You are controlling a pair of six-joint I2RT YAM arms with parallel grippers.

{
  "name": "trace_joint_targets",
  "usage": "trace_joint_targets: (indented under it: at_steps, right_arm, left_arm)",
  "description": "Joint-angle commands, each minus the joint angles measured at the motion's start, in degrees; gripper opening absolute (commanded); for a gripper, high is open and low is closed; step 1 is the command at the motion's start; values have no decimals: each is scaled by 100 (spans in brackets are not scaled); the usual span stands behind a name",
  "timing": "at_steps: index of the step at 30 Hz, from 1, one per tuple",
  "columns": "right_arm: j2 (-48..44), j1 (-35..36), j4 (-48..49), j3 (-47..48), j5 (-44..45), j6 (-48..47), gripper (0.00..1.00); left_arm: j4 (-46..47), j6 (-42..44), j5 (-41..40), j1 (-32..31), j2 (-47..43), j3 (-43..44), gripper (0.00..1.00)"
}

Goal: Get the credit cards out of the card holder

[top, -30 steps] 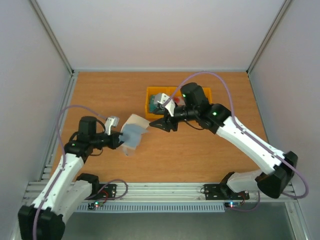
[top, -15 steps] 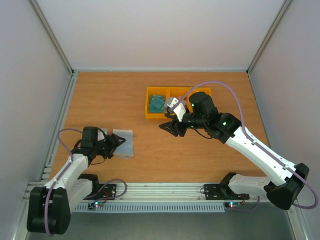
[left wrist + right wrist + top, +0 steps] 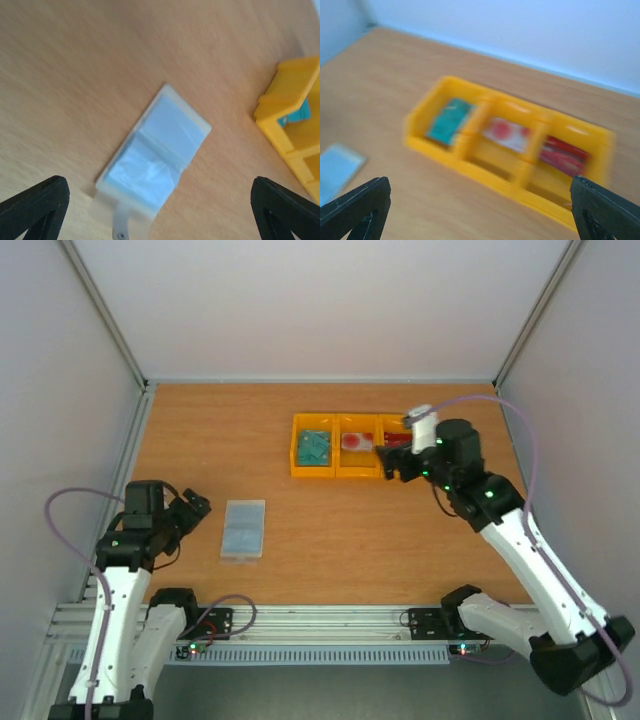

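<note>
Pale blue folding card holder (image 3: 243,529), just released, lies on the wooden bench (image 3: 400,550). My left hand (image 3: 188,508) and right hand (image 3: 392,466) gape empty. The thin plastic credit cards (image 3: 314,448) fill the yellow tray (image 3: 336,476), so I judge the task done.

The white-and-black left arm (image 3: 112,585) sits folded by the near left corner of the wooden table (image 3: 330,540), its black two-finger left gripper (image 3: 186,523) spread wide, empty. The right arm (image 3: 520,540) stretches toward the far right; its right gripper (image 3: 390,466) gapes equally, holding nothing
</note>
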Motion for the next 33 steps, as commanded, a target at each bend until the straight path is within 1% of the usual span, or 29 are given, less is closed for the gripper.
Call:
trace_joint_targets:
  at_steps: [1, 2, 3, 5, 6, 7, 8, 9, 11, 13, 15, 16, 17, 19, 20, 21, 23, 24, 26, 27, 29, 31, 33]
  right_arm:
    - [-773, -1362, 165, -653, 1106, 767, 99]
    - [-969, -1739, 233, -873, 1156, 803, 98]
    - [-1130, -2102, 297, -1111, 1211, 812, 98]
    - [-1388, -2858, 450, -1657, 1238, 856, 99]
    - [-1445, -3216, 566, -1918, 1234, 880, 98]
    - [-1502, -3418, 779, -2210, 1271, 848, 99]
    - [-1551, -3506, 1127, -2595, 1397, 766, 98]
    - [-1598, -3523, 1812, -3028, 1612, 698, 99]
    - [-1569, -3525, 3349, -3969, 1908, 616, 98]
    - [-1277, -3525, 4883, -4777, 1918, 583, 98]
    - [-735, -3525, 5993, -5213, 1724, 649, 98]
    - [-393, -3525, 6629, -5389, 1582, 657, 99]
    - [45, -3525, 7383, -5550, 1454, 624, 98]
    - [1151, -3525, 9217, -5820, 1250, 563, 98]
    - [1756, -3525, 10079, -5864, 1183, 640, 99]
    - [2301, -3512, 10792, -5915, 920, 721, 98]
    - [3256, -3334, 11047, -5615, 722, 453, 98]
    - [3377, -3287, 11015, -5413, 696, 365, 98]
    - [3209, -3279, 10398, -5247, 679, 365, 98]
    - [3189, -3279, 10346, -5235, 676, 369, 99]
    - [3291, -3283, 10568, -5276, 616, 352, 98]
    - [3277, -3279, 10613, -5306, 585, 343, 98]
    - [3285, -3279, 10613, -5300, 614, 343, 98]
  left_arm:
    - [469, 1058, -1263, 311, -231, 542, 99]
    - [1116, 1689, -1487, 374, -361, 510, 99]
    - [1947, 2199, -1515, 409, -466, 347, 99]
    - [3282, 3705, -1485, 433, -636, -20, 100]
    - [3848, 4028, -1410, 459, -670, -216, 99]
    - [4297, 4357, -1304, 496, -685, -444, 99]
    - [4736, 4507, -1216, 540, -704, -677, 99]
    - [5316, 4569, -1156, 548, -698, -968, 99]
    - [6214, 4423, -1131, 546, -710, -1578, 99]
    - [7412, 3913, -1115, 548, -713, -2431, 99]
    - [7833, 3782, -856, 550, -622, -2891, 99]
    - [7825, 3791, -947, 551, -608, -3016, 99]
    - [7899, 3707, -1229, 551, -600, -3156, 99]
    - [8473, 3455, -1785, 550, -485, -3537, 99]
    - [8741, 3519, -1829, 546, -390, -3700, 99]
    - [8876, 3693, -1793, 546, -226, -3780, 99]
    - [8800, 3855, -1904, 547, 287, -3691, 99]
    - [8858, 3775, -2070, 555, 500, -3638, 99]
    - [9147, 3698, -1983, 556, 893, -3549, 99]
    - [9286, 3696, -1846, 559, 1122, -3491, 99]
    - [9588, 3695, -1609, 559, 1749, -3323, 100]
    - [9688, 3687, -1678, 558, 2341, -3020, 99]
    - [9750, 3667, -2051, 559, 2933, -2667, 99]
